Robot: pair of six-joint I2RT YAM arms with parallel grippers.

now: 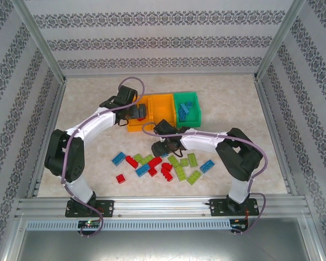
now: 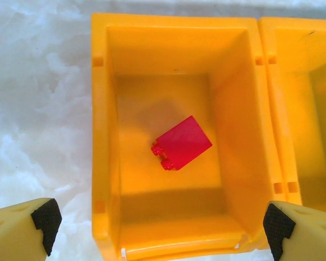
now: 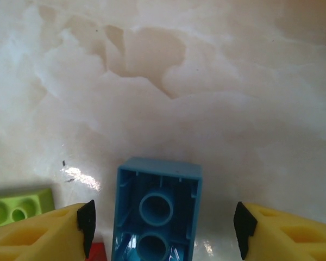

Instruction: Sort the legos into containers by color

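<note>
Toward the far edge of the counter (image 1: 233, 98), my left tool (image 2: 160, 224) hangs over the left orange bin (image 2: 100, 136) with its jaws spread wide and nothing between them. A red brick (image 2: 182, 144) lies loose on that bin's floor, so I judge this bin is the one for reds. The green bin (image 1: 186, 95) at the right end of the row already has blue pieces in it.

Nearer the front edge, over the scattered legos (image 1: 168, 166), my right tool (image 3: 164, 227) straddles an upturned blue brick (image 3: 157, 212). Its jaws are partly open, with a gap on either side and no grip on it yet. A red brick (image 3: 16, 209) sits just beside the left pad (image 3: 87, 225), so closing could nudge it.
</note>
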